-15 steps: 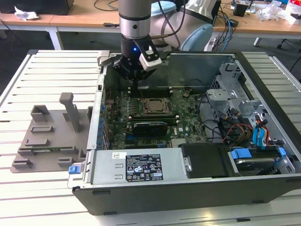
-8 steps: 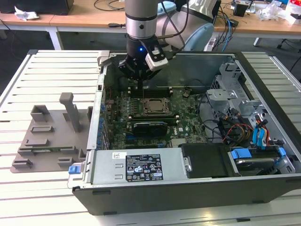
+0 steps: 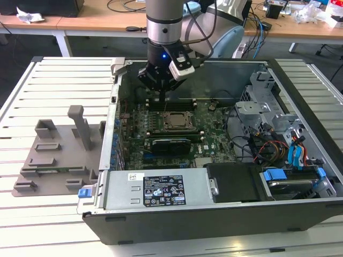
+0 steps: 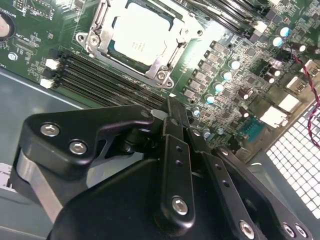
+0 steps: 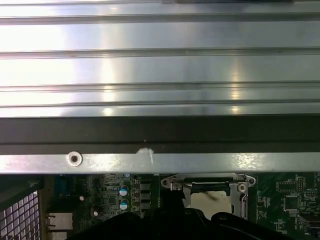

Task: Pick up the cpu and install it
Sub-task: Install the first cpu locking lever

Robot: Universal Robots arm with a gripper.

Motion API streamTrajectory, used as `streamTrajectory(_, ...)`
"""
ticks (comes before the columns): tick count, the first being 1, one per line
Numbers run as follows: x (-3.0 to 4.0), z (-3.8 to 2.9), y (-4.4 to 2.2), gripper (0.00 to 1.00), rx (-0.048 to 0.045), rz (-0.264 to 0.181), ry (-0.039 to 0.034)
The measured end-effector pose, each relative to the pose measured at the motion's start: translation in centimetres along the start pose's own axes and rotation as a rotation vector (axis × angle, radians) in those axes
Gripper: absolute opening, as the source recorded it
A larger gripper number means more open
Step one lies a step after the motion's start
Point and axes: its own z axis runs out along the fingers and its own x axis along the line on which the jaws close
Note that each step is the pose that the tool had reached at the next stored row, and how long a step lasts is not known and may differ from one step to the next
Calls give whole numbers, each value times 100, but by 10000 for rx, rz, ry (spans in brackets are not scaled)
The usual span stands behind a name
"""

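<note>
1. My gripper hangs inside an open computer case, just above the motherboard and beside the socket frame, on the side nearer the case's back wall

2. In the second wrist view my gripper has its two black fingers pressed together, with nothing between them

3. The cpu lies flat in the socket frame at the middle of the motherboard; its pale metal top faces up

4. In the second wrist view the cpu sits inside the socket frame, apart from my fingertips, with rows of black memory slots between the frame and my gripper

5. In the first wrist view the cpu shows below the case's metal edge

6. The case rests on a slatted white worktop; a grey plastic shroud lies on the worktop beside the case, on the exterior view's left

7. Inside the case, away from the socket frame towards the exterior view's right, are a tangle of coloured cables and blue drive latches
</note>
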Motion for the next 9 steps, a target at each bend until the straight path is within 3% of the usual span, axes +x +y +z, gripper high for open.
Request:
streamTrajectory(4, -6, 1, 0, 11, 0, -84, -2)
streamTrajectory(6, -6, 3, 1, 11, -3, -605, -20)
streamTrajectory(9, -6, 28, 3, 11, -2, -606, -21)
